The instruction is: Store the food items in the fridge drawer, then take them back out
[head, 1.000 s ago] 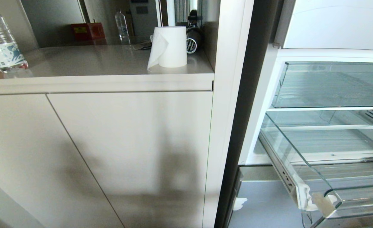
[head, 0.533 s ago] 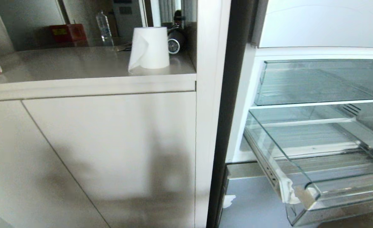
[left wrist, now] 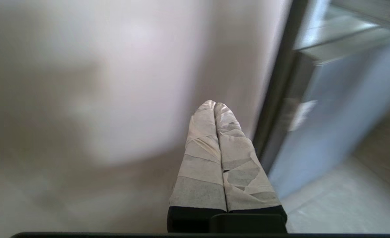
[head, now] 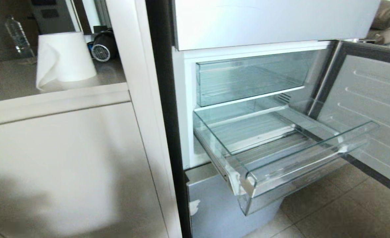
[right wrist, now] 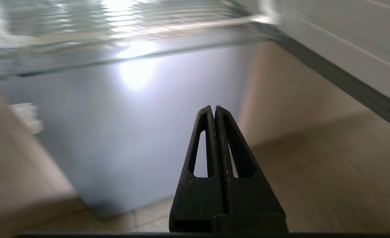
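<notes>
The fridge drawer [head: 300,155] is clear plastic, pulled out from the open fridge, with white tape scraps on its near front corner [head: 239,181]. It looks empty. The food items are out of view. My left gripper [left wrist: 214,104], wrapped in pale tape, is shut on nothing and points at the beige cabinet front beside the fridge. My right gripper [right wrist: 213,108], black, is shut on nothing and hangs low, facing the grey lower fridge front [right wrist: 132,125] under the drawer. Neither arm shows in the head view.
The fridge door [head: 367,115] stands open at the right. A second clear drawer [head: 247,79] sits above. On the counter [head: 13,86] at the left stand a paper towel roll [head: 65,56], a water bottle [head: 18,36] and a small black device [head: 104,46]. Tiled floor [head: 340,211] lies below.
The whole head view has swung right: counter and cabinet slid left and the fridge, its drawer and its open door came into the middle. Nothing in the scene itself moved.
</notes>
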Tool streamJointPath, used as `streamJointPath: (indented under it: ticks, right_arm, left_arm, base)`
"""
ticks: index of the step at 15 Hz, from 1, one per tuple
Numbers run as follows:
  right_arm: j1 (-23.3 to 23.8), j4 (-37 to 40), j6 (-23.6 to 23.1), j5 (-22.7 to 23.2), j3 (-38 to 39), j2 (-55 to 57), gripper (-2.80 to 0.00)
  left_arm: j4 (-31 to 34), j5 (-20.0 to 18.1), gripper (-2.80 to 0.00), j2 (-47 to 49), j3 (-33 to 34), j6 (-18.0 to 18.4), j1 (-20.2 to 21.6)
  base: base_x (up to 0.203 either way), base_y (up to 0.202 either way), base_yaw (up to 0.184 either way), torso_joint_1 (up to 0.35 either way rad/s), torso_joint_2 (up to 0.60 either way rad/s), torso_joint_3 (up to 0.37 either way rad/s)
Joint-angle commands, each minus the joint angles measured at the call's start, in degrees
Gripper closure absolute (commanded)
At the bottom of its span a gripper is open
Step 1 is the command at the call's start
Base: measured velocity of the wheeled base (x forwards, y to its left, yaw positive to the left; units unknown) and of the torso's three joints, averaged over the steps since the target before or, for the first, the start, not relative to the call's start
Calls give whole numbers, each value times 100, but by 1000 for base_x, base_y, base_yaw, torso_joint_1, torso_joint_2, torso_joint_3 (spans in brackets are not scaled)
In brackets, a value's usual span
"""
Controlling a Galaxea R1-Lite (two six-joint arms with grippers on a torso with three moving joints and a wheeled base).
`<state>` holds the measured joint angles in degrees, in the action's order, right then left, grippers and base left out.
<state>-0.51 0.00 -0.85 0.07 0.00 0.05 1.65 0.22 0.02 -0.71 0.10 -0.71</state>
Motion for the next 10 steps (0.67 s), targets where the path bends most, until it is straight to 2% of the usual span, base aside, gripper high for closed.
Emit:
streamJointPath:
  ticks: [1,8,10]
  right_arm:
    - [-2,-9,12,2,3,4,0]
    - [-2,-9,59,-7,0,4,0]
    - [0,-9,-8,9,0,3,0]
  left_arm:
    - [2,5,0,-2,0,-1,0]
    - [2,4,0,-2,0,-1,0]
    - [2,5,0,-2,0,-1,0]
  base:
    - [3,6,-174,7,2,-2]
    - [0,8,-173,2,2,3]
    - [-2,3,-112,-1,2,2]
